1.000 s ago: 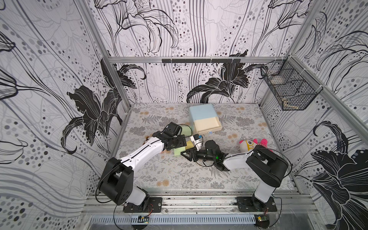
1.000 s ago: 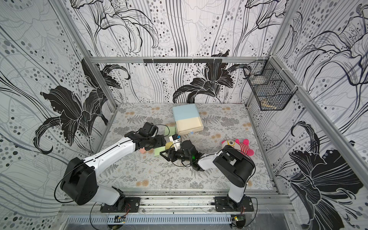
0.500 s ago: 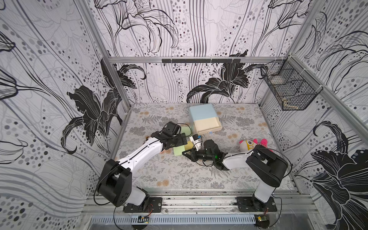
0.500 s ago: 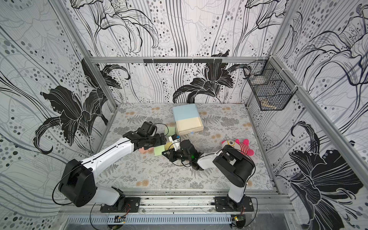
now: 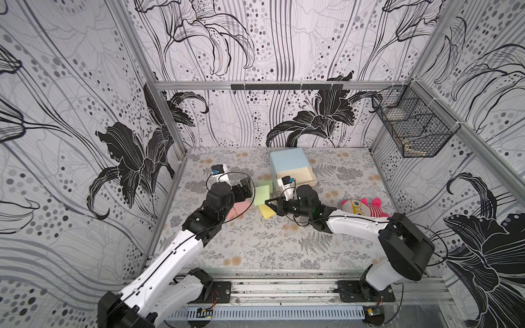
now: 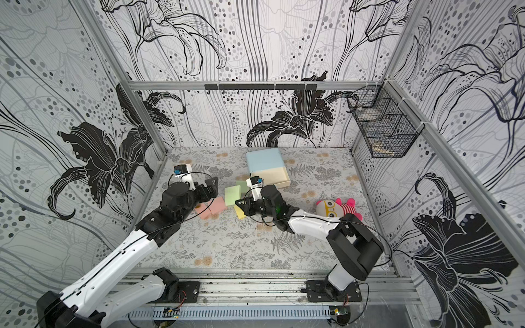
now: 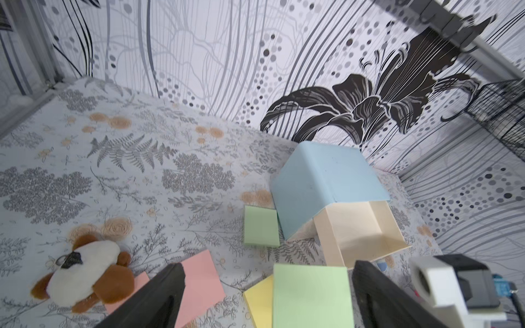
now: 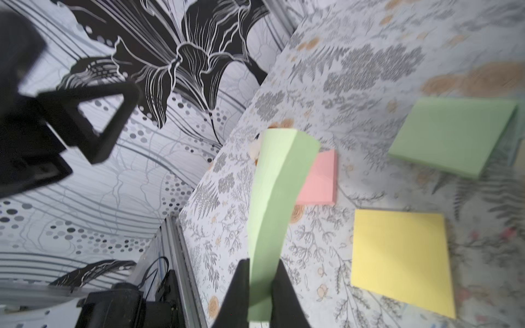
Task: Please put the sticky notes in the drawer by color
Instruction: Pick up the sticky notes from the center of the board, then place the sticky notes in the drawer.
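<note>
While clamped tight on one edge of a thick green pad (image 8: 279, 181), holding it clear of the table (image 5: 255, 247) with the right fingers (image 8: 238, 289). Stays stiff, though pinched at the edge only. Reads as a mid-air handover point, with the left fingers (image 7: 162, 295) spread wide off to one side of that pad and apparently not touching it. Hangs near the drawer (image 5: 287, 162), so a short carry. With the top tray (image 7: 360, 227) pulled out and empty, presumably ready for green. Leaves on the table: thick green pad (image 7: 260, 225) just beside the drawer's blue shell, pink pads (image 6: 217, 206) near the left fingers, yellow pad (image 8: 400, 261) close under the held pad.

Hard to make out:
- No view of the lower drawer fronts or knobs, either from above or from the wrists.
- No sign of the brown-and-white plush (image 7: 85, 272) in either top view; presumably masked by the left arm (image 5: 176, 250).
- Only a blurred black triangle of the left fingers in the right wrist view.
- Part of the yellow pad tucked behind the held one in the left wrist view.

Not task items: pink striped plush (image 5: 362, 207), wire basket (image 5: 412, 127).
</note>
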Robot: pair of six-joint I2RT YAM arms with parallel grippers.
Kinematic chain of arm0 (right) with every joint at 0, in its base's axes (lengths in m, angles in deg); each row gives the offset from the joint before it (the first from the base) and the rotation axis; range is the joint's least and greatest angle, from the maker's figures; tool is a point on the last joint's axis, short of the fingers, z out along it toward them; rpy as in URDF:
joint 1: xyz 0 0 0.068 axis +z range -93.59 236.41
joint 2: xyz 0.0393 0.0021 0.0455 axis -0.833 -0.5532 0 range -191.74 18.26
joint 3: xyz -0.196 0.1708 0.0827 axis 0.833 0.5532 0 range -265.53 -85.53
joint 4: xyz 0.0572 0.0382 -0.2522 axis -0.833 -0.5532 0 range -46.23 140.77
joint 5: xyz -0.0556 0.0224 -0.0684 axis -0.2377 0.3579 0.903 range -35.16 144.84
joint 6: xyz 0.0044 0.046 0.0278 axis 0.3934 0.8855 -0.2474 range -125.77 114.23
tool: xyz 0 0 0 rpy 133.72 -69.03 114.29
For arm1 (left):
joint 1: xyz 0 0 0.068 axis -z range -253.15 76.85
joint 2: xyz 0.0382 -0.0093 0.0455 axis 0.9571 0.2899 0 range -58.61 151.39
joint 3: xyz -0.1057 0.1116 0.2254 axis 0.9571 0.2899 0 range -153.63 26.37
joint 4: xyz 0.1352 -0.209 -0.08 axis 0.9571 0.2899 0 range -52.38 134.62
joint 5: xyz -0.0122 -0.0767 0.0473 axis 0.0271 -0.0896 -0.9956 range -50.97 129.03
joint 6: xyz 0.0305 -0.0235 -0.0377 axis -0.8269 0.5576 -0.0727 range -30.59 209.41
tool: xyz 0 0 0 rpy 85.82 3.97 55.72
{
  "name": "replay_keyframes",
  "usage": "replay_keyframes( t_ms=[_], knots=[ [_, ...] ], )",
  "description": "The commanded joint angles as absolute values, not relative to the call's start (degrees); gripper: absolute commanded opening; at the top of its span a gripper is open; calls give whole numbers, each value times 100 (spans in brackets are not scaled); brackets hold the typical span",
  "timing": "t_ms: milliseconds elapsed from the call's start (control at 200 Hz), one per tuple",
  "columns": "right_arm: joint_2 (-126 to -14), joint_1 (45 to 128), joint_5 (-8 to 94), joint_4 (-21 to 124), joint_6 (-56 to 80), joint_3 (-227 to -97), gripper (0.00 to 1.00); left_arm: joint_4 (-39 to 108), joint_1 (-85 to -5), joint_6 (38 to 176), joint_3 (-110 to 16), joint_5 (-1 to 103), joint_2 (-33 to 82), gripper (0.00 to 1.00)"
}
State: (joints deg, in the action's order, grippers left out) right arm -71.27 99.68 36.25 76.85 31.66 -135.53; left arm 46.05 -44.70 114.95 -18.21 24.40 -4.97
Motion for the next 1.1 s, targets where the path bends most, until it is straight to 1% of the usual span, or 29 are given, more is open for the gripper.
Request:
replay_keyframes(
  t_ms=[0, 165, 305, 476, 696, 931, 1097],
  knots=[
    [-6891, 9565, 3633, 6668, 3546, -13788, 0, 2957, -4484, 10508, -1284, 2895, -600, 97],
    [-6623, 9042, 3247, 6435, 4275, -13926, 0, 2285, -4475, 9884, -1155, 3911, -189, 98],
    [-6610, 8830, 3302, 5840, 4600, -14282, 0, 2072, -4467, 9380, -1184, 4552, 85, 97],
    [-6587, 8636, 3303, 5671, 4923, -14421, 0, 2104, -4467, 8821, -1189, 5218, 194, 98],
    [-6599, 8325, 3253, 5482, 5419, -14366, 0, 2114, -4409, 8611, -1103, 5353, 217, 98],
    [-6875, 8192, 3052, 5489, 5409, -14587, 0, 2212, -4362, 8576, -1114, 5270, 304, 98],
    [-7198, 8181, 2932, 5477, 5323, -14877, 4, 2307, -4351, 8566, -1137, 5140, 353, 98]
  ],
)
